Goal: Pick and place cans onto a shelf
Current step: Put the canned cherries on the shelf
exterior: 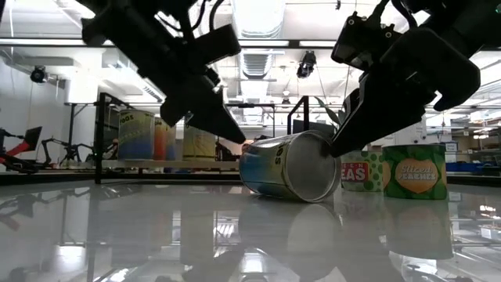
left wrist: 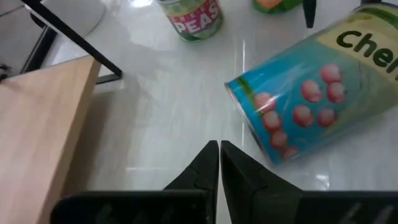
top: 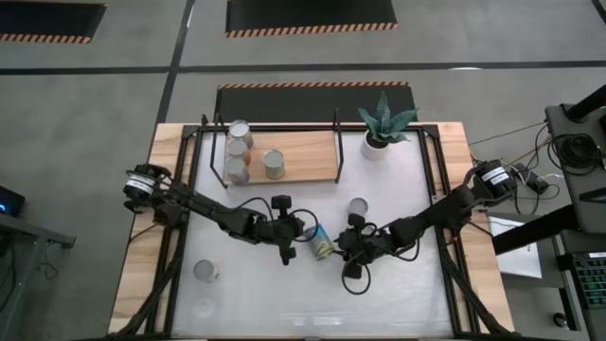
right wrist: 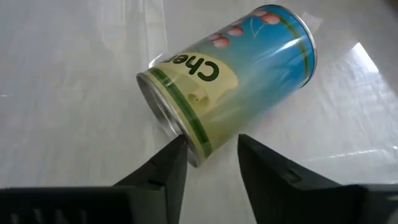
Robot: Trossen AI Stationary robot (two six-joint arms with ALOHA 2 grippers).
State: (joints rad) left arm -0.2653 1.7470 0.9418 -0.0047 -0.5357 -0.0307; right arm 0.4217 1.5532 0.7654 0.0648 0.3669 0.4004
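Note:
A blue-labelled can (top: 322,242) (right wrist: 230,81) lies on its side on the white tabletop between my two grippers. My left gripper (left wrist: 219,149) (top: 301,234) is shut, its tips just short of the can's one end (left wrist: 249,118). My right gripper (right wrist: 211,146) (top: 343,248) is open at the can's other end, a finger on either side of the lower rim. The shelf (top: 308,161), a wooden board in a black frame, stands at the far left with four cans (top: 237,133) upright on it. My right gripper comes slanting down from the table's right at the can's silver end rim (right wrist: 186,146). One fingertip (right wrist: 177,152) overlaps that rim, but I cannot tell whether it touches. The can rests on its side on the table.
A peas can (top: 358,206) (left wrist: 193,15) stands upright just beyond the lying can, with another green can (exterior: 415,171) beside it. One more can stands near the front left. A potted plant (top: 383,128) stands just to the right of the shelf.

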